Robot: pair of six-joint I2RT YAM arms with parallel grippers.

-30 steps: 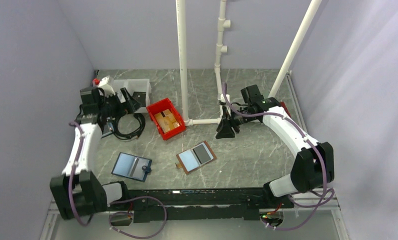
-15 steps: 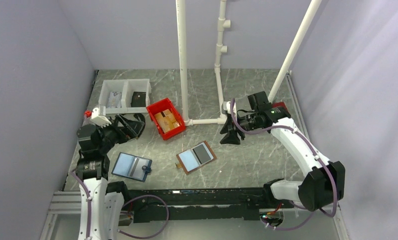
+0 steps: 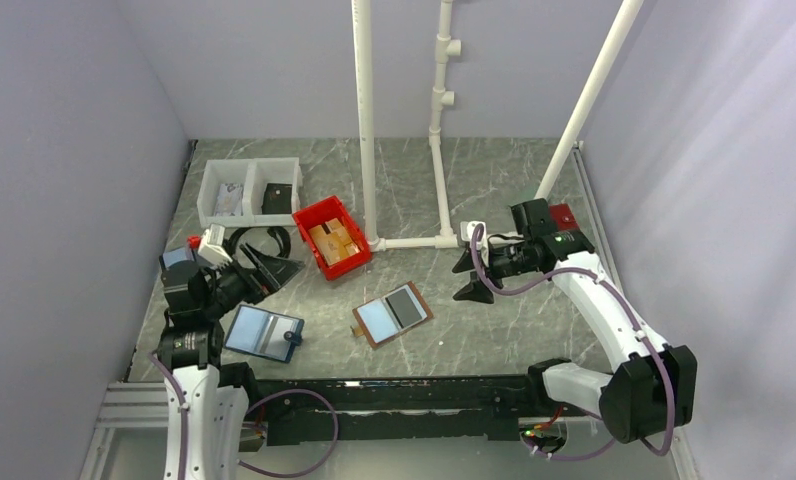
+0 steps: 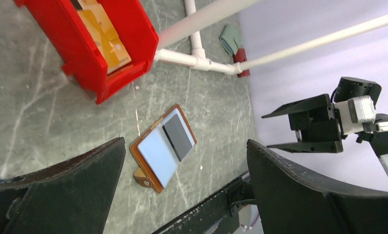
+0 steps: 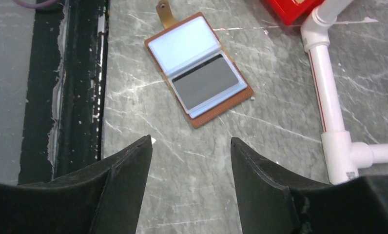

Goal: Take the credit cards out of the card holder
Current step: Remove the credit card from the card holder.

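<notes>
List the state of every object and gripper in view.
Brown leather-like bifold card holder: open flat, pale blue and grey panels up.
Dark blue-edged folder: open flat.
Red plastic bin: upright, tan items inside.
White two-compartment tray: upright, item in each compartment.
Left gripper: open, empty.
Right gripper: open, empty.

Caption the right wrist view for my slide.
Open and empty, the right gripper faces the open brown card holder, pale blue and grey panels up, a white pipe alongside.
</notes>
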